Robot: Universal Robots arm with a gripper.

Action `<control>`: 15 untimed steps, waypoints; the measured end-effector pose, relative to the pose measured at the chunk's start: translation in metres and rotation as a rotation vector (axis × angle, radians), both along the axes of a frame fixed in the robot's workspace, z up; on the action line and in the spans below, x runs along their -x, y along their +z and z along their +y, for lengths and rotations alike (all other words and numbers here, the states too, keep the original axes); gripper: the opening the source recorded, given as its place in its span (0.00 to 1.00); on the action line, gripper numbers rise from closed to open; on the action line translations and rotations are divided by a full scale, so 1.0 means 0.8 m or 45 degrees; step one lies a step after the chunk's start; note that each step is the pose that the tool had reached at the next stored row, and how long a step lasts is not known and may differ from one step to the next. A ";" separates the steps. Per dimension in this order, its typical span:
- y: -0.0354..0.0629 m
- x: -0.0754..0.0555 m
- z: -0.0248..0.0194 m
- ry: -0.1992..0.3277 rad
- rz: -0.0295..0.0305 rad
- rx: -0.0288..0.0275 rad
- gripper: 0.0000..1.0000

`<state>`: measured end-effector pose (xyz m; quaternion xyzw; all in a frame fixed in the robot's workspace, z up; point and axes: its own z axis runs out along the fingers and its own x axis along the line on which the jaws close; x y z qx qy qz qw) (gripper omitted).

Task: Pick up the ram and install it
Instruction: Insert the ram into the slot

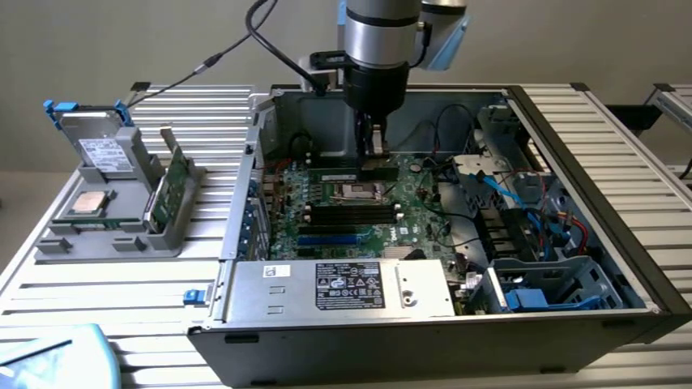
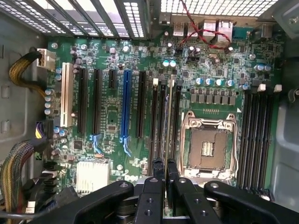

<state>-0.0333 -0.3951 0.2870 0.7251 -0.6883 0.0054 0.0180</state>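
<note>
Ram [image 2: 169, 121], a thin flat board seen edge-on, sits clamped in the black angular pincer [image 2: 164, 164].

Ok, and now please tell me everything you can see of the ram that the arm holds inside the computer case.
The ram is a slim, long board. It looks dark green in the exterior view and shows as a thin pale edge in the wrist view. It stands on edge, with the jaws shut on its two faces. It runs along the black memory slots beside the empty processor socket. Whether it is seated cannot be told.
</note>
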 end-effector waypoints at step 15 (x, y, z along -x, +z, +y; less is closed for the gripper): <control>-0.030 0.000 -0.0246 0.003 -0.0023 -0.0460 0.14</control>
